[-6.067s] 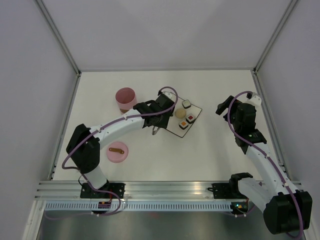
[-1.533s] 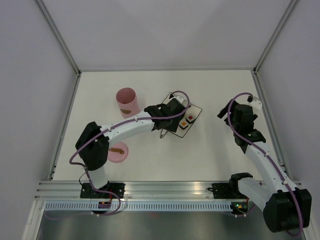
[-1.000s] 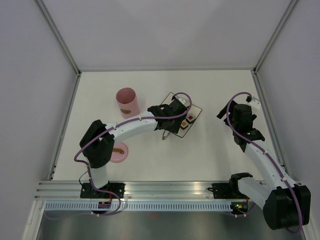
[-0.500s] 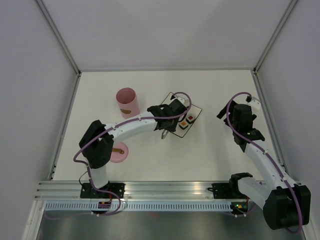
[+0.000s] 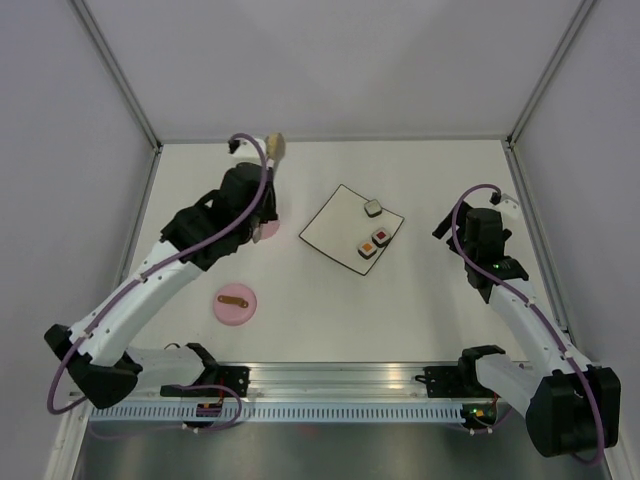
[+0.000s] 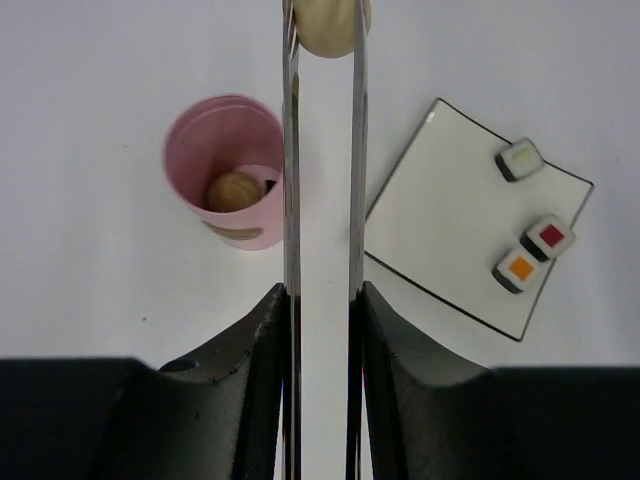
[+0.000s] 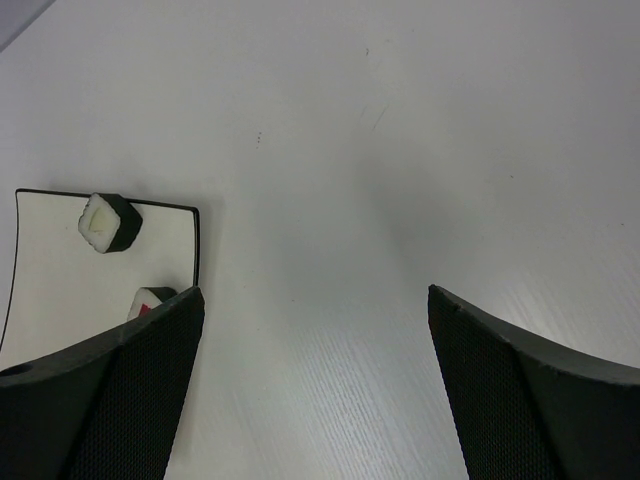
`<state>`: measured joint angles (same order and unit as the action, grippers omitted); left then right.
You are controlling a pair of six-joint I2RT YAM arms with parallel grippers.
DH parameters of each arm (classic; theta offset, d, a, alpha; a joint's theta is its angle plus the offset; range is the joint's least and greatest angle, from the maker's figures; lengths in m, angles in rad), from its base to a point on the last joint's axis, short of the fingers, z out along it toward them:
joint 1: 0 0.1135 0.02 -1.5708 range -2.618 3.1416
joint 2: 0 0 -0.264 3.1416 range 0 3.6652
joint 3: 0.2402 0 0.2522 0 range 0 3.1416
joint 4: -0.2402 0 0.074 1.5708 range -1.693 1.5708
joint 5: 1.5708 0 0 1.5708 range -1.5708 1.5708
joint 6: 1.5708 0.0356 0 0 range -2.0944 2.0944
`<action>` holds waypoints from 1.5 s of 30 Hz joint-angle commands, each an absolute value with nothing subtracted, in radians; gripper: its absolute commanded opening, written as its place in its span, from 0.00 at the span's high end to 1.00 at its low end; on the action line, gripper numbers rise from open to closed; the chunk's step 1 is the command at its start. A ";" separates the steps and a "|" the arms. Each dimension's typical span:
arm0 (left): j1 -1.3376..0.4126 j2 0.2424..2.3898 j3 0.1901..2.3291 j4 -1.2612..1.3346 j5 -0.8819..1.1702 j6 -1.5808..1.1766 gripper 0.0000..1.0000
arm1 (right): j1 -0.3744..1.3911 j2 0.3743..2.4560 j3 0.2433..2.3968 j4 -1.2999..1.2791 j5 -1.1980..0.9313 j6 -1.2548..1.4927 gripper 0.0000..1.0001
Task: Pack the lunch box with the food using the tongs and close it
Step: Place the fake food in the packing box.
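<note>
My left gripper [image 6: 323, 300] is shut on the silvery tongs [image 6: 291, 180], raised high over the table. A round beige ball [image 6: 325, 25] is pinched between the tong tips. Below and to the left stands the open pink lunch box [image 6: 225, 215], with another beige ball [image 6: 233, 190] inside it. In the top view my left arm covers most of the lunch box [image 5: 266, 230]. The white plate [image 6: 440, 220] holds three sushi rolls [image 6: 521, 159], [image 6: 549, 236], [image 6: 518, 268]. My right gripper [image 7: 315, 340] hangs open and holds nothing, right of the plate [image 7: 50, 270].
The pink lid [image 5: 236, 304] with its brown handle lies on the table near the front left. Grey walls with metal posts close in the table on the left, right and back.
My left arm has lifted away from the plate and swung left over the lunch box, carrying a beige ball in the tongs. The right arm has barely moved.
</note>
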<state>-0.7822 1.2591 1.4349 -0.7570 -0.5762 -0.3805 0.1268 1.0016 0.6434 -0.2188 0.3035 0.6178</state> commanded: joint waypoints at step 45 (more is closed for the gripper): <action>-0.560 1.198 1.368 -0.899 -0.480 -0.413 0.45 | 0.126 1.054 0.646 -0.176 0.268 0.634 0.02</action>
<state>-0.5621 1.2186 1.3167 -0.8925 -0.4706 -0.4149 0.1268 1.0492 0.6395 -0.2024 0.2676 0.6212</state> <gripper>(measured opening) 0.545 0.979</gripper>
